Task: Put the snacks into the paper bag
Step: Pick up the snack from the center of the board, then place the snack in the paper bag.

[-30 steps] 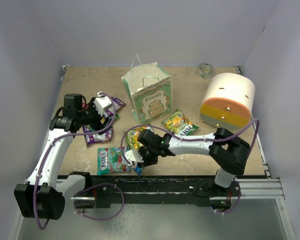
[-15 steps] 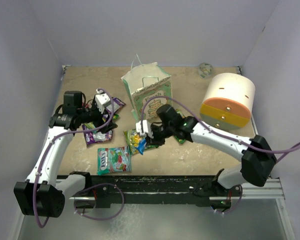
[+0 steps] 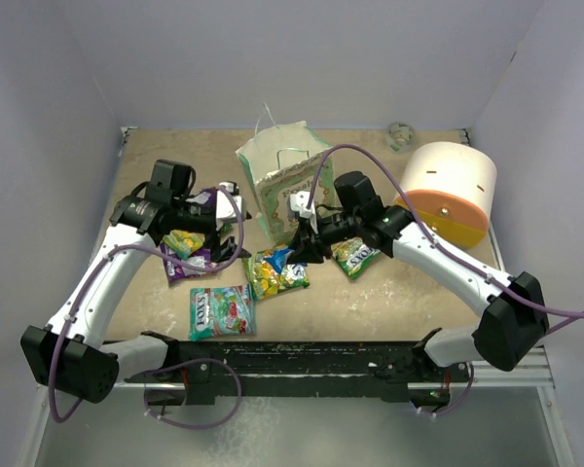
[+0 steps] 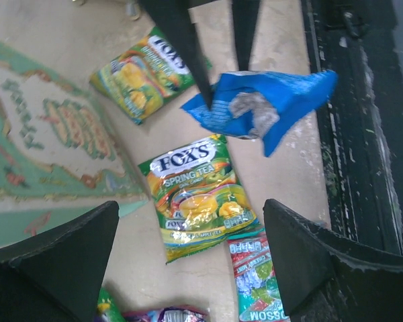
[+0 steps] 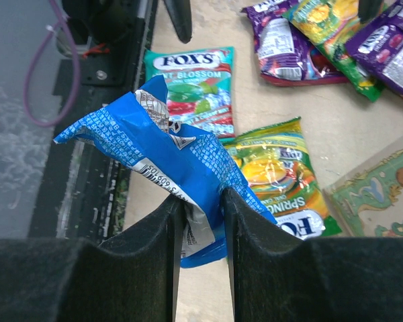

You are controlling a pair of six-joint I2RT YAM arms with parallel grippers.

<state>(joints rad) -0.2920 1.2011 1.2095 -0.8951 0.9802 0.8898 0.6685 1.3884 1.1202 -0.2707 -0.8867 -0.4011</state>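
Note:
My right gripper (image 3: 298,249) (image 5: 201,208) is shut on the small blue-white packet (image 5: 162,149) and holds it above the table, just in front of the upright mint-green paper bag (image 3: 288,181). The packet also shows in the left wrist view (image 4: 265,107). My left gripper (image 3: 230,233) (image 4: 191,261) is open and empty, left of the bag, above loose snacks. A yellow-green packet (image 3: 278,273) (image 4: 195,198) lies under the blue one. Another yellow-green one (image 3: 356,256) lies to the right. A teal-and-red packet (image 3: 221,311) (image 5: 191,84) lies near the front. Purple packets (image 3: 189,265) (image 5: 285,43) lie at the left.
A large cream-and-orange cylinder (image 3: 444,193) stands at the back right. A small round object (image 3: 401,134) sits at the back wall. The black front rail (image 3: 321,362) runs along the near edge. Grey walls close in three sides.
My right gripper has carried the blue-white packet from the near edge up and back toward the bag. My left arm has swung right, toward the middle.

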